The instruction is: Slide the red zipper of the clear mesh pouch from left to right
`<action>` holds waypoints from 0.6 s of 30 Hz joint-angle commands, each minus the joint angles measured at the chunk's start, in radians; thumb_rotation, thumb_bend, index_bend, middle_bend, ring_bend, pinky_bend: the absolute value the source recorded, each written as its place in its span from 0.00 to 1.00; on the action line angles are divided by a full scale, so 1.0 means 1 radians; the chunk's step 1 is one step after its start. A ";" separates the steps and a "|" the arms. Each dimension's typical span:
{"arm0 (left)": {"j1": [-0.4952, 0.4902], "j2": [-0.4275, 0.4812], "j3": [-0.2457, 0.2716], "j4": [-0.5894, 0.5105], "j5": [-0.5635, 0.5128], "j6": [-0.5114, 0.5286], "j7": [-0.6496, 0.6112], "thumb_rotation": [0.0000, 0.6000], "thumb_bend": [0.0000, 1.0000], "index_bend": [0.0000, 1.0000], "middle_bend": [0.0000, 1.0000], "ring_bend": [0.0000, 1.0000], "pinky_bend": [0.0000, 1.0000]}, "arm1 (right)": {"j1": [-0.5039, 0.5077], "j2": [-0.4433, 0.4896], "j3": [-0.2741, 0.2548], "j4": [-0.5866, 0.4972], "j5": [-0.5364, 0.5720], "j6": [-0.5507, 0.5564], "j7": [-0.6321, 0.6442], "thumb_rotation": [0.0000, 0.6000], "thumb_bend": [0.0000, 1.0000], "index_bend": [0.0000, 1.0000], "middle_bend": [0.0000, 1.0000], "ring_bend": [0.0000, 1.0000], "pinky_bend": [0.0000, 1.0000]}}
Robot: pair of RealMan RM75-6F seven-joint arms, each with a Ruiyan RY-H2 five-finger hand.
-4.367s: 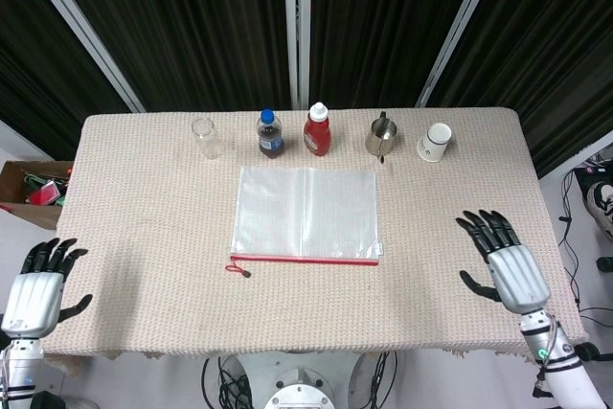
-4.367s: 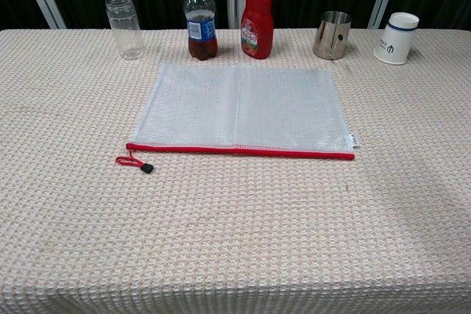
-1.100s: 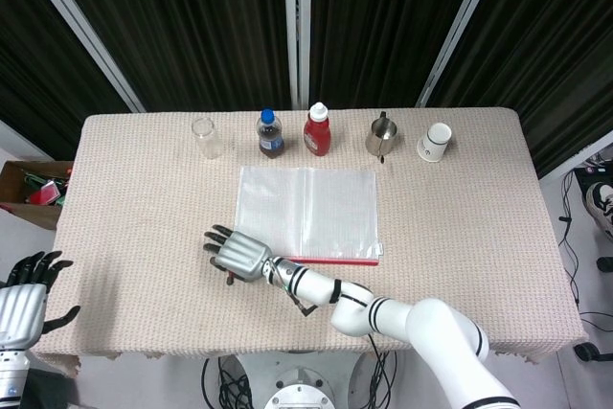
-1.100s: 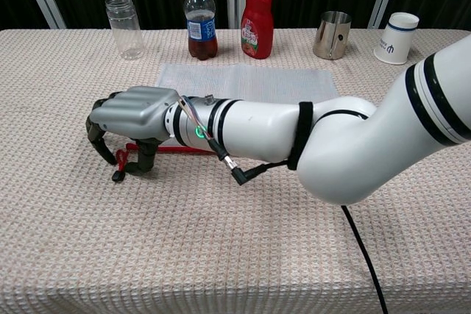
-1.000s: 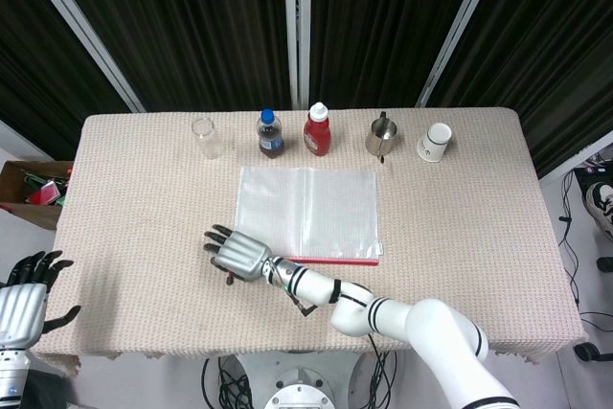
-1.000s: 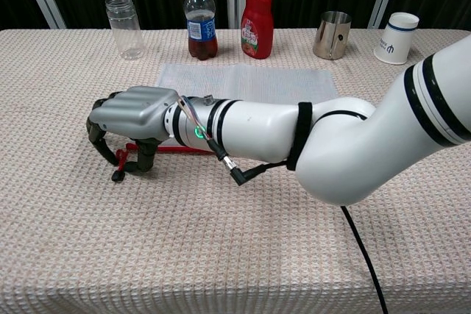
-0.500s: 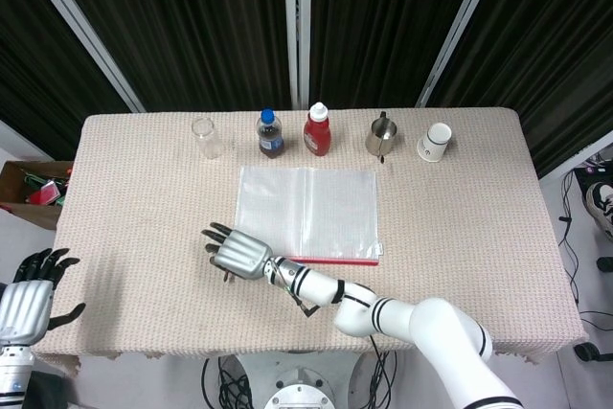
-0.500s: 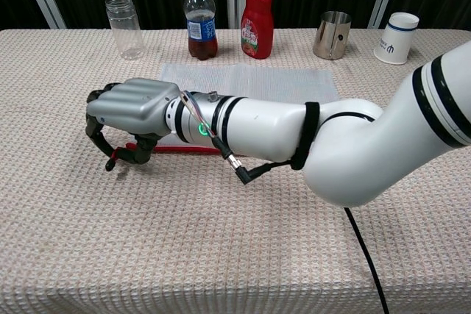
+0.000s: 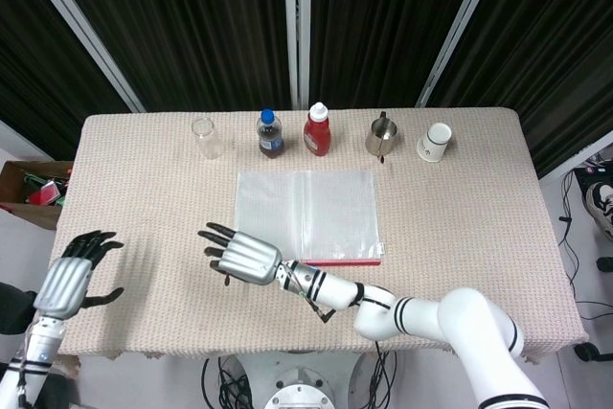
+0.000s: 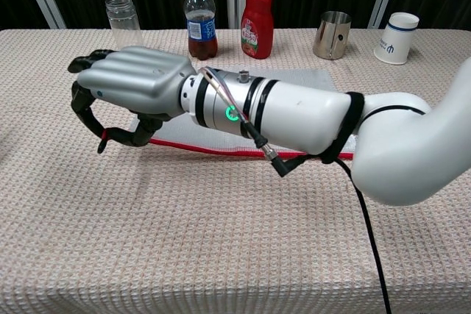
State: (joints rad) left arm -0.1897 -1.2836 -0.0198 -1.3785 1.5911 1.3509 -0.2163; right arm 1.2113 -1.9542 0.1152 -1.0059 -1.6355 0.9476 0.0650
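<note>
- Head view: clear mesh pouch point(image 9: 306, 215) lies mid-worktop, its near-left corner lifted, red zipper point(image 9: 340, 261) along its lower edge; left hand point(image 9: 67, 284) spread, lower left.
- Chest view: right hand point(image 10: 132, 86) pinches the zipper's cord pull point(image 10: 107, 137) — thin, floppy, probably slippery; pouch light, likely to drag.

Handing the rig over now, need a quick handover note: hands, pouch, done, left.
Right hand: raised over the pouch's left end, pinching the red pull cord between thumb and a finger.
Left hand: open, hovering at the table's left edge, holding nothing.
Clear mesh pouch: at table centre, near-left corner lifted, red zipper along its near edge.
Done: pull cord grasped and lifted.
Left: draw the slider rightward along the whole near edge; whether it has started travelling cannot be told, the hand hides it.
</note>
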 commanded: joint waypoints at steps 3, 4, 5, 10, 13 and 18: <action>-0.137 -0.073 -0.033 0.067 0.058 -0.097 -0.135 1.00 0.13 0.26 0.14 0.10 0.13 | -0.039 0.061 -0.010 -0.078 -0.048 0.096 -0.014 1.00 0.54 0.88 0.26 0.00 0.00; -0.157 -0.085 -0.037 0.078 0.064 -0.109 -0.147 1.00 0.13 0.26 0.14 0.10 0.13 | -0.043 0.068 -0.009 -0.087 -0.055 0.114 -0.016 1.00 0.54 0.88 0.25 0.00 0.00; -0.182 -0.101 -0.042 0.091 0.071 -0.125 -0.161 1.00 0.13 0.26 0.14 0.10 0.13 | -0.048 0.078 -0.007 -0.099 -0.064 0.134 -0.018 1.00 0.54 0.88 0.25 0.00 0.00; -0.267 -0.173 -0.053 0.139 0.095 -0.157 -0.249 1.00 0.14 0.28 0.14 0.10 0.13 | -0.063 0.107 0.001 -0.131 -0.089 0.191 -0.025 1.00 0.54 0.89 0.24 0.00 0.00; -0.300 -0.203 -0.047 0.164 0.109 -0.165 -0.305 1.00 0.15 0.30 0.14 0.10 0.13 | -0.070 0.113 0.003 -0.136 -0.096 0.207 -0.026 1.00 0.54 0.89 0.24 0.00 0.00; -0.339 -0.244 -0.031 0.192 0.128 -0.152 -0.409 1.00 0.16 0.36 0.14 0.10 0.13 | -0.077 0.117 0.007 -0.130 -0.096 0.216 -0.023 1.00 0.54 0.89 0.24 0.00 0.00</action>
State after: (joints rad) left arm -0.5090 -1.5077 -0.0588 -1.2018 1.7071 1.1946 -0.5891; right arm 1.1346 -1.8371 0.1219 -1.1363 -1.7321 1.1637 0.0417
